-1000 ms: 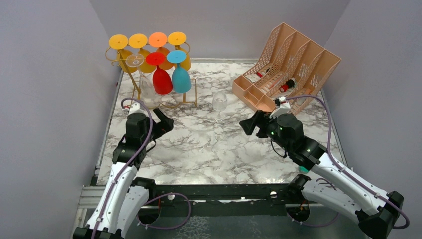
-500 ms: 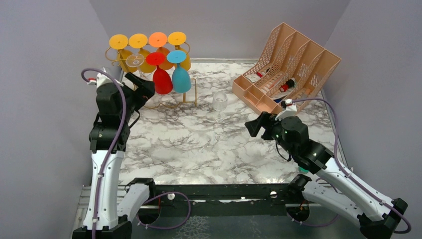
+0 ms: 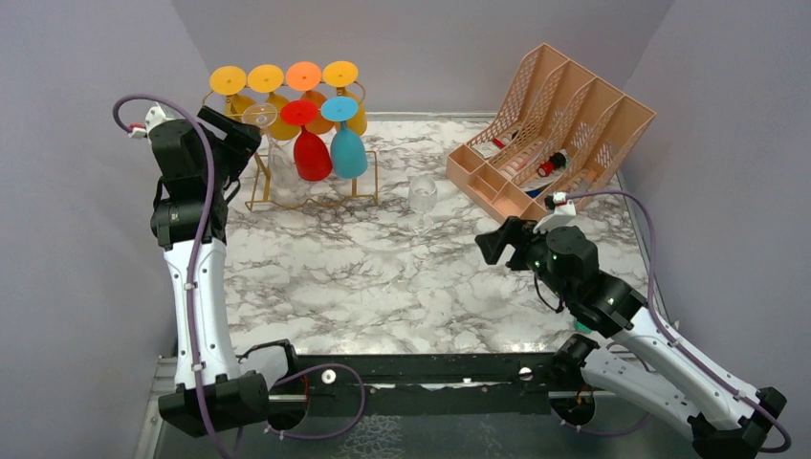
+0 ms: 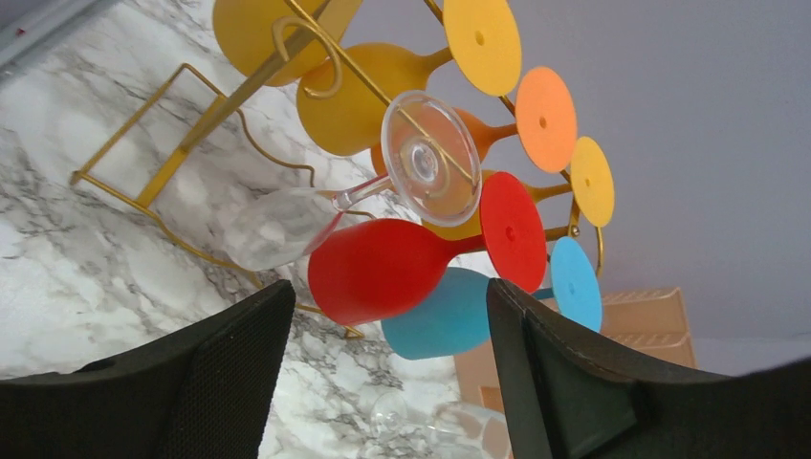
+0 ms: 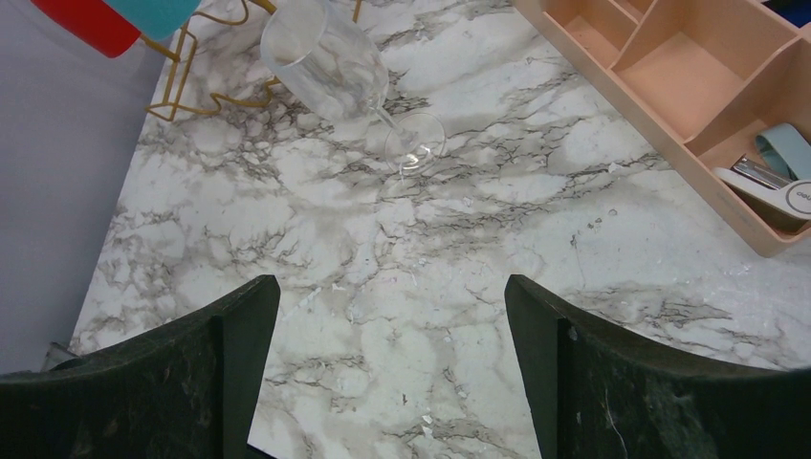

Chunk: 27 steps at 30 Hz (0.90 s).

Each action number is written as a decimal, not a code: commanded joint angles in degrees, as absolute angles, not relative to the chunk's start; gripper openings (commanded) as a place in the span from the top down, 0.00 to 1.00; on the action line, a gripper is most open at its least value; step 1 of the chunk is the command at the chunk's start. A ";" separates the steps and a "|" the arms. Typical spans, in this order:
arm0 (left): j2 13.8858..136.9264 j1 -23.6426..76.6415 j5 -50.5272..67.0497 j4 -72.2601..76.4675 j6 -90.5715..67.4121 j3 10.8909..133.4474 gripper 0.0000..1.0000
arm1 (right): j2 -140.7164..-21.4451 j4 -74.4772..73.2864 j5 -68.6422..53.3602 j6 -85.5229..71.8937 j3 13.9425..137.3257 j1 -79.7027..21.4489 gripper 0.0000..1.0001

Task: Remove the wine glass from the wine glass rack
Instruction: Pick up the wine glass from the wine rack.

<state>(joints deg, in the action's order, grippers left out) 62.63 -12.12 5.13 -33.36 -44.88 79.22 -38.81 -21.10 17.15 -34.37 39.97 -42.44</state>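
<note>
Wine glass (image 4: 430,163) for this one is the clear glass. It hangs upside down on the gold wine glass rack (image 4: 191,153), with its foot caught on the wire rail and its bowl hanging below. The rack sits at the back left of the marble table (image 5: 459,316). A red glass (image 4: 383,268) and a blue glass (image 4: 449,316) hang right beside the clear one, with yellow and orange ones behind. Left gripper (image 4: 387,316) is up close to it, fingers spread wide with nothing between them, not touching as far as I can see. Right gripper (image 5: 387,287) hangs over the right side of the table, fingers spread too, empty. A second clear glass (image 5: 330,62) stands upright on the marble ahead of it, near the peach file organizer (image 3: 550,129).
</note>
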 commanded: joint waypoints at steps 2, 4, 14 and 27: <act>64.04 -16.74 18.96 -24.28 -51.28 76.19 0.29 | -37.49 -22.77 19.80 -33.47 40.30 -42.69 0.10; 64.32 -17.89 21.39 -21.16 -53.39 74.64 0.34 | -37.32 -22.81 20.11 -33.48 40.26 -42.71 0.10; 66.84 -20.16 20.05 -14.59 -56.82 73.24 0.48 | -38.62 -22.67 19.26 -33.74 40.82 -42.67 0.10; 72.00 -21.34 24.55 -10.69 -57.19 73.44 0.57 | -39.20 -24.14 19.63 -34.98 40.95 -42.70 0.10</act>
